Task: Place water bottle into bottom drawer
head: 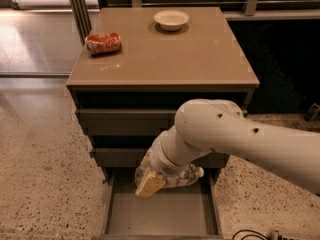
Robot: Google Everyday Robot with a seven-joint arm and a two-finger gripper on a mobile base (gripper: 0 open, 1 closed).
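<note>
The water bottle (182, 176) is a clear crinkled bottle with a coloured label and a white cap pointing right. It lies sideways in my gripper (152, 180), which is shut on it, with a tan finger pad (149, 185) showing below the bottle. The gripper holds it just above the back of the open bottom drawer (112, 214), a shallow grey tray pulled out at the foot of the cabinet. My white arm (240, 139) reaches in from the right and hides part of the bottle and the drawer fronts.
A crushed red-orange can (103, 43) lies on the cabinet top (165, 54) at the left, and a white bowl (171, 19) stands near the back. The two upper drawers (120, 121) are closed. Speckled floor lies on both sides.
</note>
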